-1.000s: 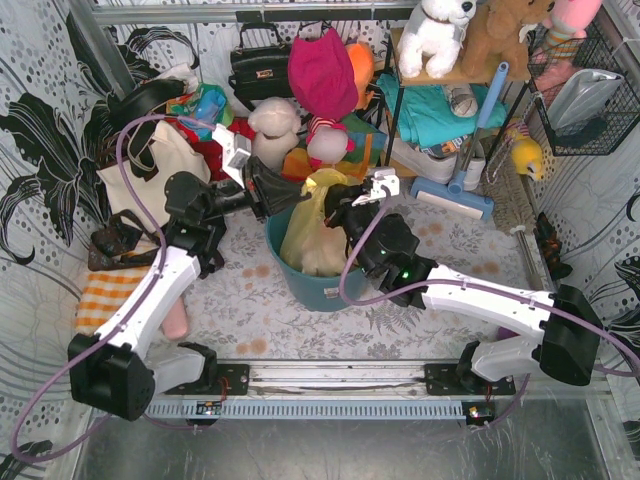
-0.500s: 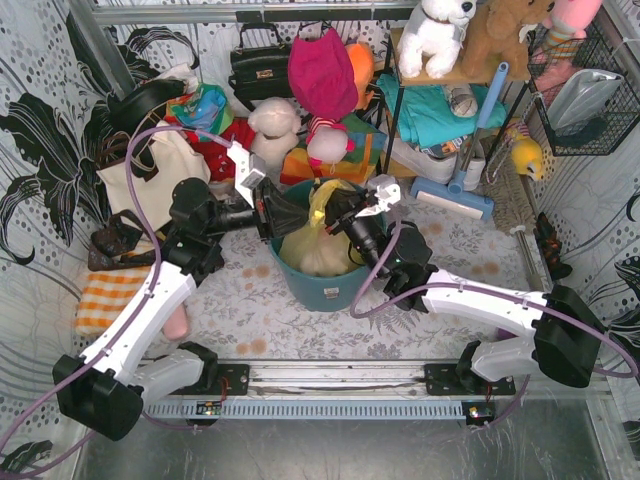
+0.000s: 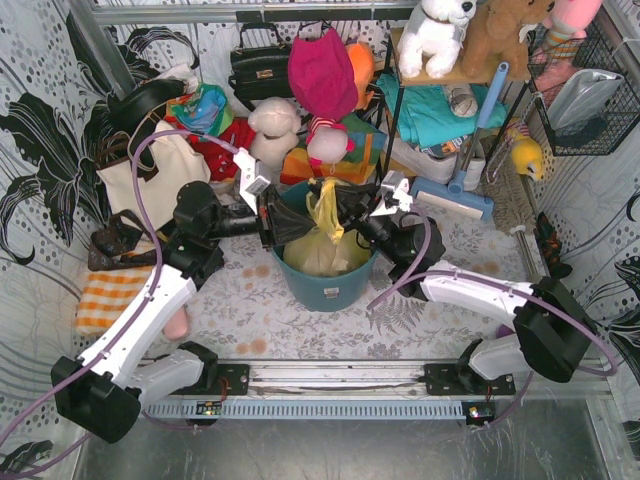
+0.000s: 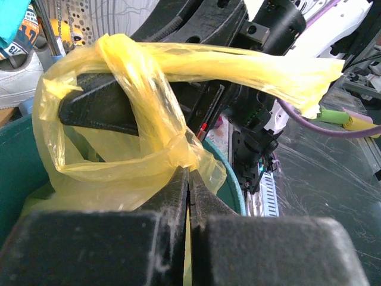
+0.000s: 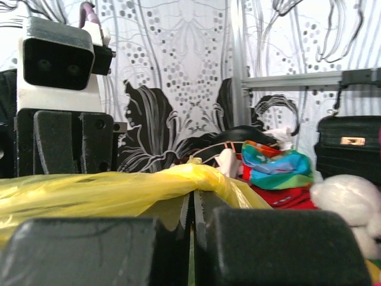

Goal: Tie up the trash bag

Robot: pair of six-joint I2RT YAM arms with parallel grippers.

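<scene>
The yellow-green trash bag (image 3: 318, 250) sits in the round teal bin (image 3: 328, 285) at the table's middle. Its top is drawn into twisted strands that cross in a loose knot (image 3: 322, 205) above the bin. My left gripper (image 3: 290, 222) is shut on a strand at the knot's left; in the left wrist view the strand (image 4: 149, 119) loops around the right gripper's finger. My right gripper (image 3: 350, 212) is shut on a strand at the knot's back; the right wrist view shows the yellow strand (image 5: 119, 190) pinched at my fingertips (image 5: 191, 202).
A cream tote bag (image 3: 150, 175) stands at the left. Stuffed toys (image 3: 275, 130), a black handbag (image 3: 260, 65) and clothes crowd the back. A shelf rack (image 3: 450, 100) and a blue dustpan (image 3: 455, 195) stand at the back right. An orange-checked cloth (image 3: 105, 295) lies at the left.
Both grippers have closed in over the bin from either side. The bag's top, loose and upright before, is now drawn into crossed strands between them.
</scene>
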